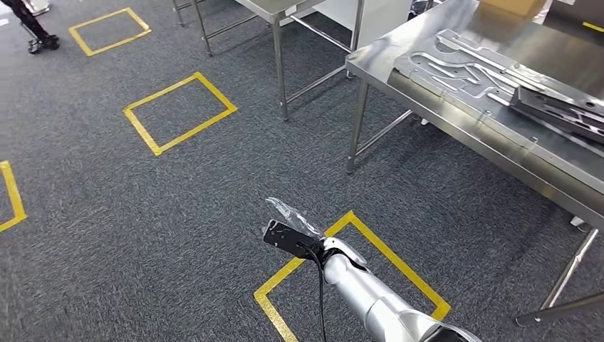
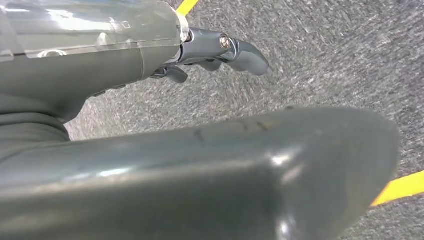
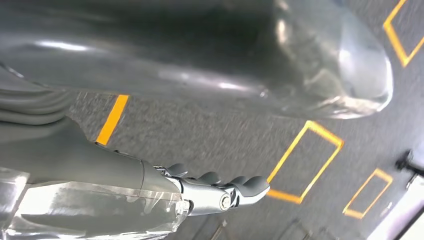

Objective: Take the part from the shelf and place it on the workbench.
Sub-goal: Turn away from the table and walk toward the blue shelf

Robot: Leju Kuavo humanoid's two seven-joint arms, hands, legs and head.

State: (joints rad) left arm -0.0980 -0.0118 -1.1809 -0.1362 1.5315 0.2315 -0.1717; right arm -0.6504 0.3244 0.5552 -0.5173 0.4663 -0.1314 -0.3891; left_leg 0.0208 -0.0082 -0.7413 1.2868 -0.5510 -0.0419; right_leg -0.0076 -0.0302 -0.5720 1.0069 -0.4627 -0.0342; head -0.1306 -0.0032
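Note:
My right hand (image 1: 290, 224) reaches forward over the carpet on its silver arm, with a clear plastic cover over its back. In the right wrist view its fingers (image 3: 225, 189) lie straight and the thumb stands apart, with nothing between them. My left hand (image 2: 150, 55) hangs over the carpet, its fingers (image 2: 240, 52) stretched out and empty. The steel workbench (image 1: 456, 125) stands at the right. On it lie a flat grey metal plate with cutouts (image 1: 463, 71) and a darker metal part (image 1: 563, 110). I see no shelf.
Yellow tape squares mark the grey carpet, one under my right arm (image 1: 399, 260), another further left (image 1: 178, 112). A second steel table's legs (image 1: 279, 64) stand behind. A wheeled stand foot (image 1: 39, 41) is at the far left. A cardboard box (image 1: 513, 6) sits on the bench's far edge.

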